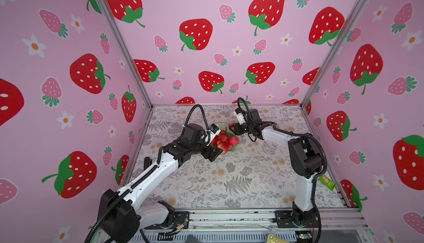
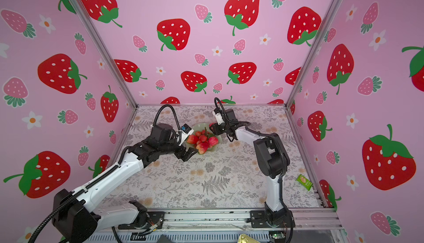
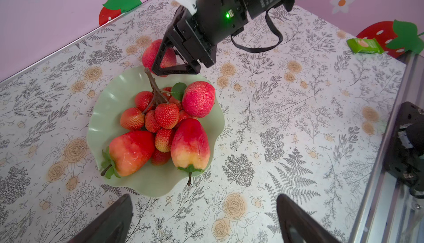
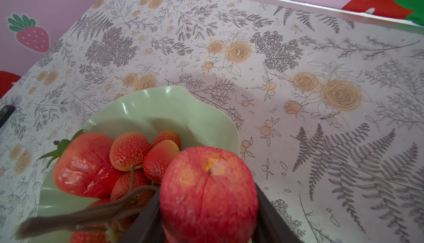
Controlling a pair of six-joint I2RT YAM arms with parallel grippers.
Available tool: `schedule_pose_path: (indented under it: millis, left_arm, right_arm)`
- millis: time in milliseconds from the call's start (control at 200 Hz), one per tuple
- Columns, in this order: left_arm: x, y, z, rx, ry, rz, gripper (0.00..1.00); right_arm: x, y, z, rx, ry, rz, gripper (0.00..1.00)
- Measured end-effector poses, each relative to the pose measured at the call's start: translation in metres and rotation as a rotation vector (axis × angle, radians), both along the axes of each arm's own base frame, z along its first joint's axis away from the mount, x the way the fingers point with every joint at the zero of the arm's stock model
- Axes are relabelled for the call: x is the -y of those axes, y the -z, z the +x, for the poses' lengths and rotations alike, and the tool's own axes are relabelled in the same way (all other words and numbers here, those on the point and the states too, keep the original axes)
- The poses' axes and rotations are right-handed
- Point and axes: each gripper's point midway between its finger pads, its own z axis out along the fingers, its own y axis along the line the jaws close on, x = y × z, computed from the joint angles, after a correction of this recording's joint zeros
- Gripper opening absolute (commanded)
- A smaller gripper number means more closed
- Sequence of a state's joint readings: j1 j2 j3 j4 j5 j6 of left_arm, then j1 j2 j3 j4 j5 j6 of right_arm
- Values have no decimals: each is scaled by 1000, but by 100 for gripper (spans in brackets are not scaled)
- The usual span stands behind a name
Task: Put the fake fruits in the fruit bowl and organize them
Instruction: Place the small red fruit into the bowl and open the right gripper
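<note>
The fruit bowl, mint-green with a wavy rim, sits mid-table in both top views. It holds the red berry bunch with its brown stem, two red-yellow fruits and a round pink-red fruit. My right gripper is shut on a second round pink-red fruit, held at the bowl's far rim over the stem's end. My left gripper hangs open and empty just off the bowl's near-left rim.
A green snack packet lies by the right wall. An aluminium rail with both arm bases runs along the front edge. Strawberry-printed walls close the table's left, back and right sides.
</note>
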State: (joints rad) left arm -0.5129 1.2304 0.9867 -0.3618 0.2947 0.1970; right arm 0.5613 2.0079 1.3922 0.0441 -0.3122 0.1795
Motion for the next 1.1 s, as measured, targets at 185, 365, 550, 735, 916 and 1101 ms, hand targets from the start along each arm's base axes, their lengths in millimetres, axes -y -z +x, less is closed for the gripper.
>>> schedule_pose_path:
  millis: [185,365,550,735,916,1101]
  left_arm:
    - [-3,0,2,-4,-15,-5,99]
    - [-4,-1,4,-2,-22,-9,99]
    - [-4,-2,4,-1,-21,-11,99]
    - [-4,-2,4,-2,-19,-12,99]
    - [-4,-2,4,-2,-19,-12,99]
    - [-4,-2,4,-2,-19,-12,99]
  right_arm:
    - [-11,-3,-4,6,-29,10,52]
    - [-16,-5,-5,14,-41,12,52]
    - [-18,-3,-7,14,-50,5,58]
    - [-17,-2,-5,20,-44,-3,66]
    - [-16,-2,-5,22,-40,-7,67]
    - [-14,-2,-3,28,-25,-16,72]
